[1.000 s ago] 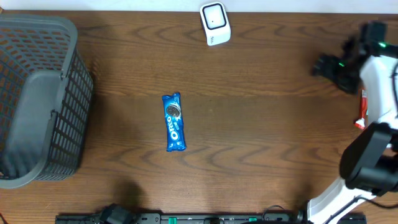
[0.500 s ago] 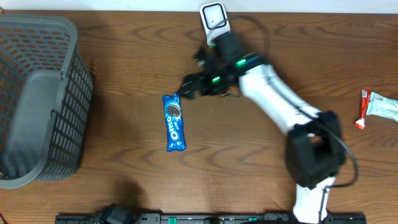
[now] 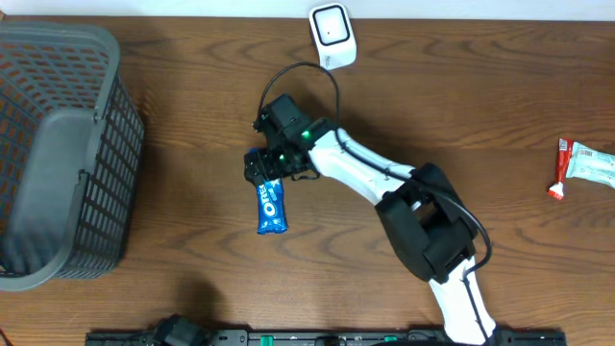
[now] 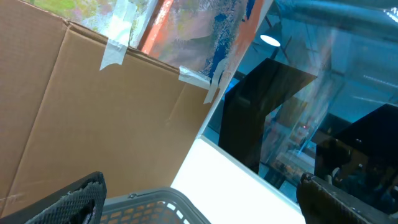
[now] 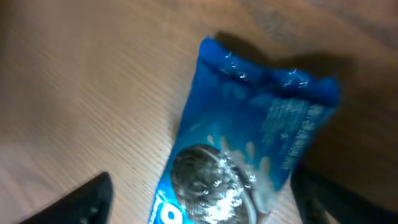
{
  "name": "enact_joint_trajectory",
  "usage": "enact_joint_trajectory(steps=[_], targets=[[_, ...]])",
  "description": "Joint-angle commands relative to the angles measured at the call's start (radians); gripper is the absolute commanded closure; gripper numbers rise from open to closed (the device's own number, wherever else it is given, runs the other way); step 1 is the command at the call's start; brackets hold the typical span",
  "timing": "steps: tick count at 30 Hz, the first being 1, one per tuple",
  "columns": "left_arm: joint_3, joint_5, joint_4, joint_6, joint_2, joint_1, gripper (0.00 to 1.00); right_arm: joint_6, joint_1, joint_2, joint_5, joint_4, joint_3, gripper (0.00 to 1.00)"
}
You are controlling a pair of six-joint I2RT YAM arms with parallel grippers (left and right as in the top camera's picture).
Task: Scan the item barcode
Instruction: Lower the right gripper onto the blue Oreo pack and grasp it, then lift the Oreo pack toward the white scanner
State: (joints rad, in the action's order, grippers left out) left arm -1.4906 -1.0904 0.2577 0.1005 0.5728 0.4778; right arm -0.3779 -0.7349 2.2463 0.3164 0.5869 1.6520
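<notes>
1. Here, on the wooden table, my right gripper is down over the upper end of the blue Oreo packet. The packet lies flat mid-table, well apart from the scanner at the far edge.
2. Wrist view: my fingers stand wide, one on each side of the packet's width, with nothing gripped yet. I cannot tell whether the other pad already touches the wrapper edge.
3. My left gripper is wide and empty, looking out over the basket rim. It has no part in this step.
4. Centre before closing. The packet looks nearer one finger, so a lopsided squeeze would likely skate it across the wood.
5. Close gently. The wrapper looks slick and crinkly, and the biscuits inside would probably crack under a hard pinch.
6. Pinch the long edges, not the faces. No barcode shows from here, so I judge it is on the underside; both faces should stay clear.
7. Lift straight up, then turn the packet toward the scanner window.
</notes>
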Motion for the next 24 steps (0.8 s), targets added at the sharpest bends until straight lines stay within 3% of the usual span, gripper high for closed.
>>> enact_joint_trajectory(steps=[1,6,11,14,18,21,24], targets=[[-0.001,-0.002,-0.003,-0.009,-0.009,-0.003,0.02,-0.041,-0.036,0.11,-0.058,0.127,-0.041,0.26],[-0.001,-0.002,-0.003,-0.009,-0.009,-0.003,0.02,-0.033,-0.065,0.109,-0.111,0.318,-0.041,0.2],[-0.001,-0.002,-0.003,-0.009,-0.009,-0.003,0.02,-0.033,-0.069,0.109,-0.135,0.304,-0.041,0.34],[-0.001,-0.002,-0.003,-0.009,-0.009,-0.003,0.02,-0.033,-0.061,0.109,-0.126,0.217,-0.041,0.13],[-0.001,-0.002,-0.003,-0.009,-0.009,-0.003,0.02,-0.034,-0.058,0.111,-0.101,0.139,-0.041,0.09],[-0.001,-0.002,-0.003,-0.009,-0.009,-0.003,0.02,-0.032,-0.058,0.111,-0.1,0.151,-0.041,0.17],[-0.001,-0.002,-0.003,-0.009,-0.009,-0.003,0.02,-0.024,-0.059,0.111,-0.097,0.207,-0.041,0.36]])
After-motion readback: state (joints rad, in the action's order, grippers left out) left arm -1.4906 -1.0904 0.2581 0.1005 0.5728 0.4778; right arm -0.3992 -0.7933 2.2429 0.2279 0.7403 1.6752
